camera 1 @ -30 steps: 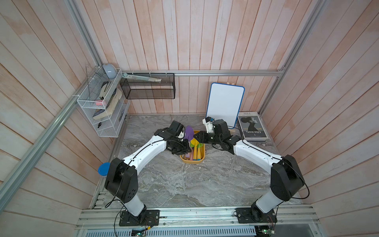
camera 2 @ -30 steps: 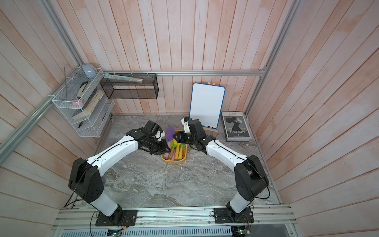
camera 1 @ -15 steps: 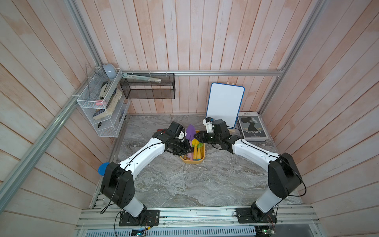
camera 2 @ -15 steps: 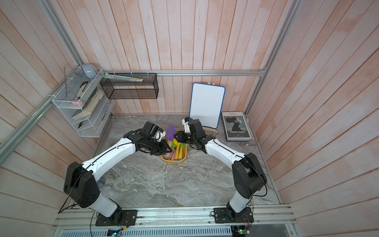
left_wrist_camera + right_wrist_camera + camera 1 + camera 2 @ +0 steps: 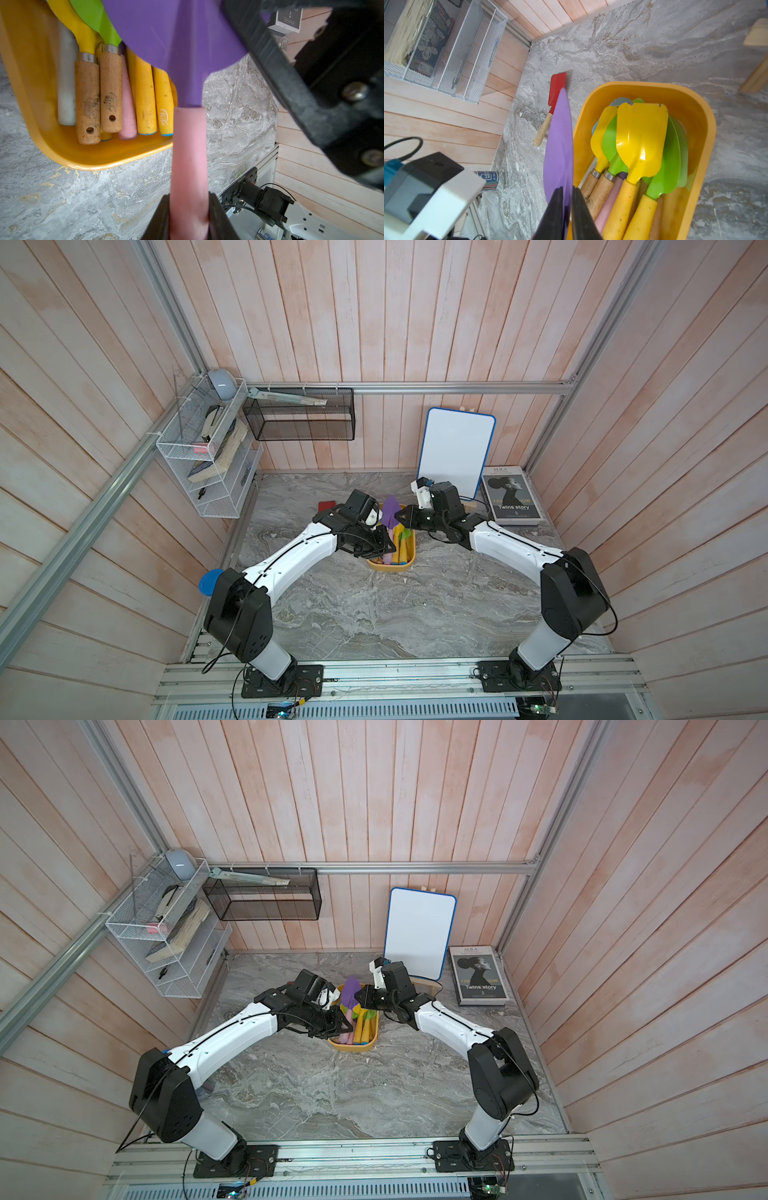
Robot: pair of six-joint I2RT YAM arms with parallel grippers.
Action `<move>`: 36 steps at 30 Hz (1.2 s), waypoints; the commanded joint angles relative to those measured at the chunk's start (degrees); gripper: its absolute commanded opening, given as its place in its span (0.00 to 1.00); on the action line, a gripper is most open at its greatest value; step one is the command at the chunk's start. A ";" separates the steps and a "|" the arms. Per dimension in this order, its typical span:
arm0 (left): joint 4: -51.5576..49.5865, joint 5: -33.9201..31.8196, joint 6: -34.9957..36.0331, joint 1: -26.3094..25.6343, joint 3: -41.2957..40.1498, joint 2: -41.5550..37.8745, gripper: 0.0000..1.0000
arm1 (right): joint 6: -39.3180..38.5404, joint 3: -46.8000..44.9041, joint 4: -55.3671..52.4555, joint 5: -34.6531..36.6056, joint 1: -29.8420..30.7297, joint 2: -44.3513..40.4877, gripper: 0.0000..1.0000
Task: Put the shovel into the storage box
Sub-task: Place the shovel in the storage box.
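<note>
Inward, both arms: left jaws tight on shovel point(image 5: 188, 87) handle, right jaws on blade

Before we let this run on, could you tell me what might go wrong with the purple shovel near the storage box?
1. The left gripper on the pink handle and the right gripper on the blade both clamp the purple shovel; uneven moves could twist it loose.
2. The storage box is already packed with shovels, so this one may perch on top and slide over the rim.
</note>
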 commanded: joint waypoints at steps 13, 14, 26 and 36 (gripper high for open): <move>2.85 0.32 0.58 -0.46 -1.22 -3.27 0.58 | -0.58 1.32 1.23 -0.59 -0.63 1.29 0.00; 2.97 0.31 0.56 -0.49 -1.37 -3.39 0.59 | -0.53 1.30 1.28 -0.59 -0.65 1.28 0.00; 4.70 -3.95 -0.10 -0.48 -3.68 -7.06 0.60 | 0.21 1.77 3.28 -0.96 -1.79 4.66 0.00; 4.47 -7.21 0.15 -0.48 -5.10 -10.38 0.60 | -0.49 4.30 4.48 -0.69 -2.38 9.71 0.00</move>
